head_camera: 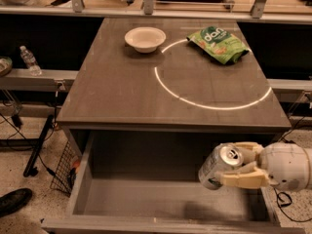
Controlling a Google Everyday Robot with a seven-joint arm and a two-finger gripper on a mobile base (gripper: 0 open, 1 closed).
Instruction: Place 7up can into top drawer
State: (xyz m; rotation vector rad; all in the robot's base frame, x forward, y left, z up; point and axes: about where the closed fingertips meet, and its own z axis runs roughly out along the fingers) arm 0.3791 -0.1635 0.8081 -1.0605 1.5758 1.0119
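Clamping the 7up can [217, 167] between 2 fingers [242, 181], the gripper [229, 164] overhangs the top drawer [81, 180].

On the green snack bag [218, 44] at the far side of the table [117, 91] I see white letters, maybe "don". On the can [216, 168], clamped in the gripper [227, 164] over the drawer [81, 179], I read nothing.

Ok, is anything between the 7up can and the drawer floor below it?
Nothing. In the camera view the gripper, at the right, holds the 7up can above the bare floor of the top drawer.
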